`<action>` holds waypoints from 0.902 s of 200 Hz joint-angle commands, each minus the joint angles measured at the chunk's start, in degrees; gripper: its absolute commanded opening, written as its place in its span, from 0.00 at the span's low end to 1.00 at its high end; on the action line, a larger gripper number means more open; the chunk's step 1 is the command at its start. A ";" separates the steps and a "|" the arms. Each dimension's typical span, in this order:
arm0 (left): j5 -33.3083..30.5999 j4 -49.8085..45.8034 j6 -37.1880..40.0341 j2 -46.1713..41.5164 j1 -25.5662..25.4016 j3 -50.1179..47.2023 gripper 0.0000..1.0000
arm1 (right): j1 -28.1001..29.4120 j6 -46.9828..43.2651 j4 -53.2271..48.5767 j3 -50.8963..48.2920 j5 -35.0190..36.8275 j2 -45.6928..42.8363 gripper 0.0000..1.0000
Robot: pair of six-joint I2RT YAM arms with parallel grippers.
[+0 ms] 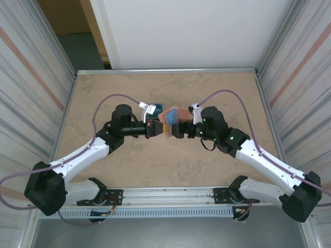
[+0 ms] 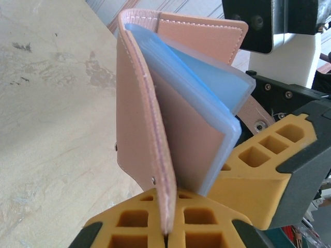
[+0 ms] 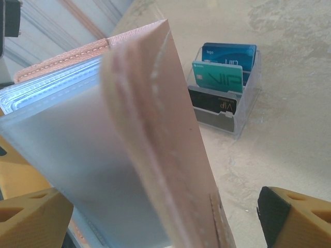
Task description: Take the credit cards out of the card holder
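The salmon-pink card holder hangs open above the table's middle, between both grippers. My left gripper is shut on the lower edge of one pink cover. Blue-grey plastic sleeves fan out inside; whether cards sit in them I cannot tell. My right gripper stands open, with the other cover between its wide-apart yellow fingers. One of these fingers rests against the sleeves. A blue credit card and a teal one stand in a clear rack.
The clear plastic rack stands on the table just behind the grippers and also holds a black card. Bare tan tabletop lies all around. Corrugated walls close in both sides.
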 commanded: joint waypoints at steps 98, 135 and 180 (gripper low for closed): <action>5.92 4.58 -0.53 -0.08 0.60 0.70 0.00 | -2.75 1.22 1.33 -0.79 -0.45 -2.81 0.66; 6.22 5.97 -1.00 0.40 0.68 0.65 0.00 | -3.19 2.13 3.26 -1.79 -3.39 -5.07 0.47; 6.63 7.11 -1.70 0.74 0.72 0.47 0.00 | -3.53 2.22 3.15 -2.47 -3.24 -6.75 0.54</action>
